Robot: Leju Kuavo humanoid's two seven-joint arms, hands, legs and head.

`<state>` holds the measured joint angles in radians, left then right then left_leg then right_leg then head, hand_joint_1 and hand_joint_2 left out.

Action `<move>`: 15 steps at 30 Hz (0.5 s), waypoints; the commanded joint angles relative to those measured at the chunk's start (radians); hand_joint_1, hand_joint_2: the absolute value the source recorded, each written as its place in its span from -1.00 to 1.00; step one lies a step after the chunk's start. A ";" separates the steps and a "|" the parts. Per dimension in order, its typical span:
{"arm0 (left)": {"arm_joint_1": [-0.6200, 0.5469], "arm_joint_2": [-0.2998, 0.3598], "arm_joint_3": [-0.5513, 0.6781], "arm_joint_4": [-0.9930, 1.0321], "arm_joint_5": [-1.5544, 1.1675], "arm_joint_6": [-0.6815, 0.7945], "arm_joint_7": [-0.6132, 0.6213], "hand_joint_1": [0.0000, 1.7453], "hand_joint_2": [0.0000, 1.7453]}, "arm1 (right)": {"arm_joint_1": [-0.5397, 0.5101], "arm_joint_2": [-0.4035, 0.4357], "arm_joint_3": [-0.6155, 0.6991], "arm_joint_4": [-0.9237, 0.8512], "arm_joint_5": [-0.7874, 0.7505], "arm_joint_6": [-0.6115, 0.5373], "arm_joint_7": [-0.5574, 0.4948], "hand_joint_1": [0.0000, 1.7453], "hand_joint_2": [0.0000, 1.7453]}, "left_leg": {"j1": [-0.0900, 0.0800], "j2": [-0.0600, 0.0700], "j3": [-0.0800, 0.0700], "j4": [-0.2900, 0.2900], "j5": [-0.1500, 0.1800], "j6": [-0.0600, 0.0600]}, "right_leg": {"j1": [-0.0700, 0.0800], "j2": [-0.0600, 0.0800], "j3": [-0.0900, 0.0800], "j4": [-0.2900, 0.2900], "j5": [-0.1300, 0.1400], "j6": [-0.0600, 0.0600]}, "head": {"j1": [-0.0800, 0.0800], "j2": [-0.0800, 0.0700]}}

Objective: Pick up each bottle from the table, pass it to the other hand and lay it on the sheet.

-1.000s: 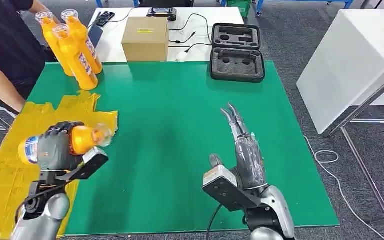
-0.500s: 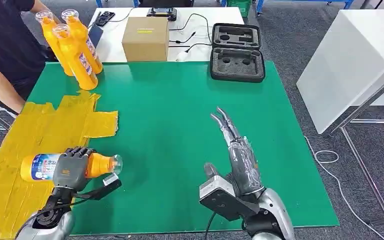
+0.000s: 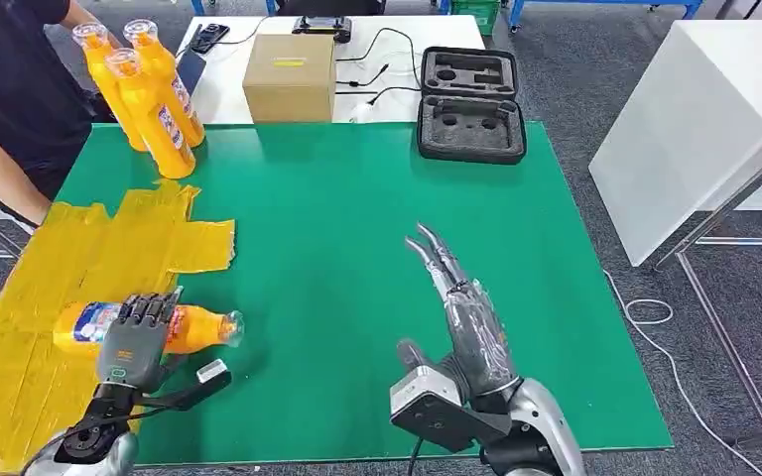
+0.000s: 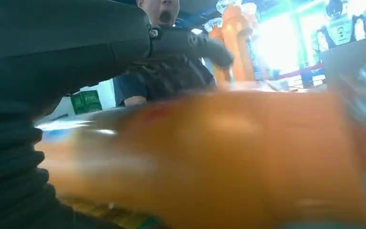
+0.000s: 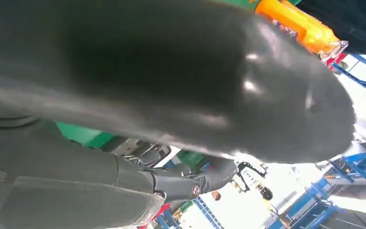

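Left hand (image 3: 137,334): lies over the middle of the bottle, fingers draped across it from the near side; they are opening to let go of it. In the left wrist view the hand (image 4: 52,62) fills the edge of the frame, with a blurred orange mass close against it.
Right hand (image 3: 466,317): holds nothing; fingers (image 3: 435,253) straight and together, pointing away from the robot, raised over the mat to the right of the sheet.
Bottle (image 3: 193,328): orange, on its side, blue-and-white label end on the sheet, clear cap end reaching past the sheet's right edge onto the mat.
Sheet (image 3: 79,258): yellow, crinkled, spread over the left part of the mat.
Mat (image 3: 337,198): green, covers the table under the sheet and both hands.
Upright bottles (image 3: 149,94): three, orange, clear caps, clustered at the mat's far left corner, beyond the sheet. The right wrist view shows one of them (image 5: 295,24).
Box (image 3: 290,77): brown cardboard, beyond the far edge of the mat, right of the upright bottles.
Case (image 3: 469,104): black, open, foam-lined, far from the sheet, at the mat's far edge to the right of the box.
Person (image 3: 10,89): dark sleeve and arm, beside the sheet's far left edge.
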<state>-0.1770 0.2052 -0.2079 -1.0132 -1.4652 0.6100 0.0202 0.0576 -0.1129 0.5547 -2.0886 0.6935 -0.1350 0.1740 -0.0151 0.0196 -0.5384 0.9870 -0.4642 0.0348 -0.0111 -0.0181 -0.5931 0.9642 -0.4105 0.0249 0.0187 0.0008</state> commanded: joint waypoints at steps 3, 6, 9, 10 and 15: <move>-0.033 -0.013 -0.025 0.085 -0.009 -0.014 -0.014 -1.00 -1.00 | -0.029 -0.027 0.034 0.028 -0.009 -0.010 0.007 -1.00 -1.00 | 0.001 -0.001 0.005 -0.001 -0.001 -0.003 | 0.001 0.002 0.005 -0.002 -0.001 -0.001 | 0.000 0.000; -0.050 -0.015 -0.023 0.090 -0.005 0.008 -0.023 -1.00 -1.00 | -0.035 -0.024 0.039 0.029 -0.007 -0.013 0.020 -1.00 -1.00 | 0.001 -0.001 0.003 -0.001 -0.001 -0.002 | 0.001 0.001 0.003 -0.001 -0.001 -0.001 | 0.000 0.000; -0.067 -0.022 -0.012 0.082 0.024 0.012 -0.025 -1.00 -1.00 | -0.040 -0.019 0.038 0.031 -0.007 -0.015 0.028 -1.00 -1.00 | 0.001 -0.002 0.002 0.000 -0.001 -0.002 | 0.001 0.000 0.002 -0.001 -0.001 -0.001 | 0.000 0.000; -0.054 -0.028 0.000 0.044 0.087 0.033 -0.047 -1.00 -1.00 | -0.038 -0.015 0.034 0.032 -0.007 -0.020 0.027 -1.00 -1.00 | 0.001 -0.002 0.002 0.000 0.000 -0.002 | 0.000 0.000 0.002 -0.001 -0.001 -0.001 | 0.000 0.000; 0.036 -0.047 0.051 -0.398 0.617 -0.084 -0.197 -1.00 -1.00 | -0.044 0.005 -0.024 0.072 -0.035 -0.069 -0.036 -1.00 -1.00 | 0.002 -0.001 -0.001 0.002 -0.001 -0.002 | 0.001 0.001 0.000 0.000 0.000 -0.001 | 0.000 0.000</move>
<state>-0.1890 0.1987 -0.2106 -1.0094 -1.3116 0.6367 -0.0589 0.0549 -0.1213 0.5695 -2.0882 0.6878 -0.1522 0.1945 -0.0151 0.0196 -0.5385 0.9870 -0.4641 0.0348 -0.0110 -0.0178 -0.5935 0.9642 -0.4105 0.0250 0.0187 0.0008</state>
